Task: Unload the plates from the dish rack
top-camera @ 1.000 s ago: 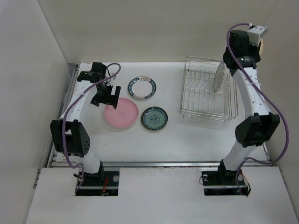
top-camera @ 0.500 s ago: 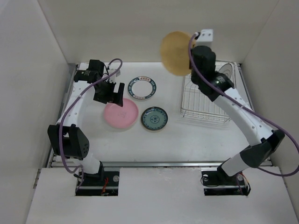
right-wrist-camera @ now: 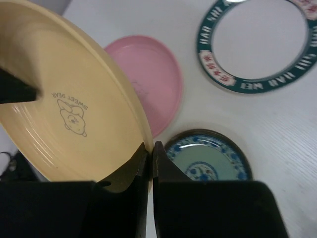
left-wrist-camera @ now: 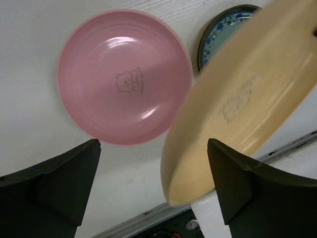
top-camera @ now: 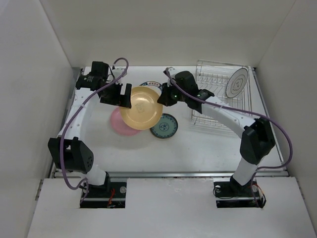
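Observation:
My right gripper is shut on the rim of a yellow-orange plate and holds it tilted above the pink plate. My left gripper is open, and the yellow-orange plate's far edge reaches in between its fingers without being clamped. The pink plate lies flat below it. A teal plate and a white plate with a dark green rim lie on the table. The dish rack holds a white grey-ringed plate upright.
White walls close in the table on the left, back and right. A metal rail runs along the near edge. The teal plate also shows in the left wrist view, partly behind the yellow-orange plate.
My right arm swung the yellow-orange plate from high above the rack down and left, to over the pink plate and between my left fingers. My left gripper shifted slightly.

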You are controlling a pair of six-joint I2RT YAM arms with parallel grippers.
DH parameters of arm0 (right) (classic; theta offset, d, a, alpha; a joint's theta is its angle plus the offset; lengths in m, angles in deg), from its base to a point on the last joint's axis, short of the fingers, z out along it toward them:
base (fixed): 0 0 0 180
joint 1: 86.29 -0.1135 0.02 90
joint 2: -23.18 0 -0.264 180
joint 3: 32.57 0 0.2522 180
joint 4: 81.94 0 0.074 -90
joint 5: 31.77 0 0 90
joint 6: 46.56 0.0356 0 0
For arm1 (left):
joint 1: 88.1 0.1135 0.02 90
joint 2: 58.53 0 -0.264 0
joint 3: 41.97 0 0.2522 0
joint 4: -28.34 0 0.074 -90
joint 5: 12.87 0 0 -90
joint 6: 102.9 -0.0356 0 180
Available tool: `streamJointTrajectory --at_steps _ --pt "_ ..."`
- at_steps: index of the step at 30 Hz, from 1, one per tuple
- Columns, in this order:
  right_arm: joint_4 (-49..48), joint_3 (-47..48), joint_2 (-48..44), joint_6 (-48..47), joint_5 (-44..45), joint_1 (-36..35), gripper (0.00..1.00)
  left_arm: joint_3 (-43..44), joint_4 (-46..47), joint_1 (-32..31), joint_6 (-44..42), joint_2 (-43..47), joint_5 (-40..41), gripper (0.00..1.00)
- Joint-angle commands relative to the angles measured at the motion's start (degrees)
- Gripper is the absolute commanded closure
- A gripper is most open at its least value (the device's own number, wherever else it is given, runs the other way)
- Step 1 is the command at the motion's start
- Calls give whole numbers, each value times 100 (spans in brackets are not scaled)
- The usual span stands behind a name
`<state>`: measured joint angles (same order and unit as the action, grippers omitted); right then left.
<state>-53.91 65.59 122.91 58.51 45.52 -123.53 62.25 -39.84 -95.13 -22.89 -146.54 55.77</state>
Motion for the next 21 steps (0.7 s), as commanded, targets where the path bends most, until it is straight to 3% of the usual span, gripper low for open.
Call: streamJointTrajectory --at_steps 1,3,4,7,8,17,19,21 --pt "-1241 -11 82 478 -1286 -65 100 -89 89 17 77 -269 352 16" --pt "-1294 -73 187 532 -1427 -65 100 -37 19 17 77 -436 413 33" --pt "-1347 -73 240 610 -1427 -117 100 -37 -51 17 77 -437 414 51" --pt "-1347 -73 468 611 -1541 -117 100 -37 -209 17 77 -586 414 81" --pt "-1347 -12 521 663 -1594 -170 100 -37 -210 17 138 -638 588 97" --pt "-1092 498 961 725 -1656 -170 97 -142 -263 227 218 -744 1451 100" --pt "-961 673 1066 725 -1656 -170 72 -142 -263 359 165 -823 1677 100" --pt "-803 876 1067 725 -1551 -223 57 33 -315 535 165 -1016 1767 100"
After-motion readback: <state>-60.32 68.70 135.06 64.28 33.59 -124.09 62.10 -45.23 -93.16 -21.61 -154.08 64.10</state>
